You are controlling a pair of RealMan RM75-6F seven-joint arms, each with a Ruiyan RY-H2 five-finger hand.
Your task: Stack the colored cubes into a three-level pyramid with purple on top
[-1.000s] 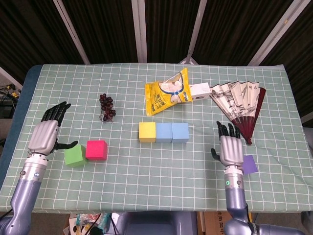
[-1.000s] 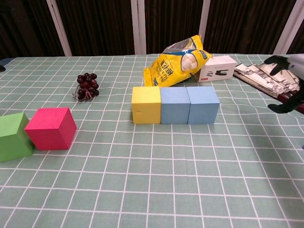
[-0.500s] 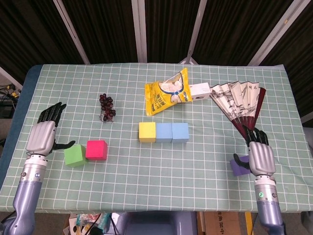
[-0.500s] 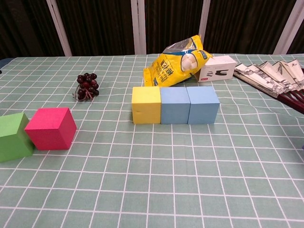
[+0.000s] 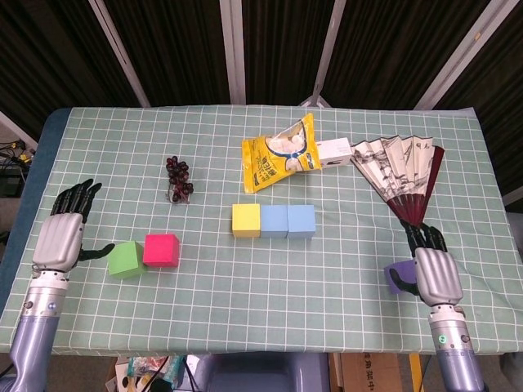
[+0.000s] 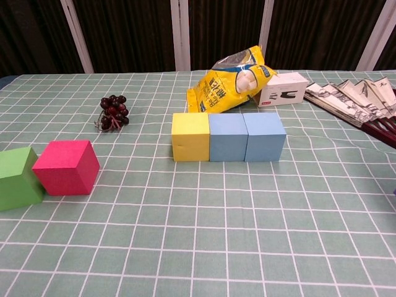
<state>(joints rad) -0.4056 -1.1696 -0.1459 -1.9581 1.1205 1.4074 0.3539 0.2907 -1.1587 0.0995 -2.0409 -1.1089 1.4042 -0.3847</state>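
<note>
A yellow foam cube (image 5: 246, 220) sits in a tight row with two light-blue foam cubes (image 5: 274, 220) (image 5: 301, 220) near the middle of the green checked tablecloth (image 5: 270, 294), their sides touching; this row serves as the landmark. In the chest view the same row shows as yellow (image 6: 190, 137), blue (image 6: 228, 137), blue (image 6: 265, 136).

Well to the left of the row and nearer the front edge, a pink foam cube (image 5: 161, 250) stands beside a green foam cube (image 5: 125, 259), the two touching or almost so. The left hand (image 5: 60, 238) hangs just left of the green cube with its fingers spread and holding nothing; its thumb reaches toward the cube, but contact cannot be judged.

Far to the right of the row, near the front right corner, the small purple foam cube (image 5: 399, 276) lies on the cloth. The right hand (image 5: 433, 271) hovers above it, fingers extended and thumb over the cube's near side; it does not grip the cube.

Behind the row lies a yellow snack bag (image 5: 280, 153), a white box (image 5: 333, 151) touching its right side. Right of those, an opened paper fan (image 5: 404, 175) is spread flat. Behind and left of the row lies a dark bunch of grapes (image 5: 178, 178).
</note>
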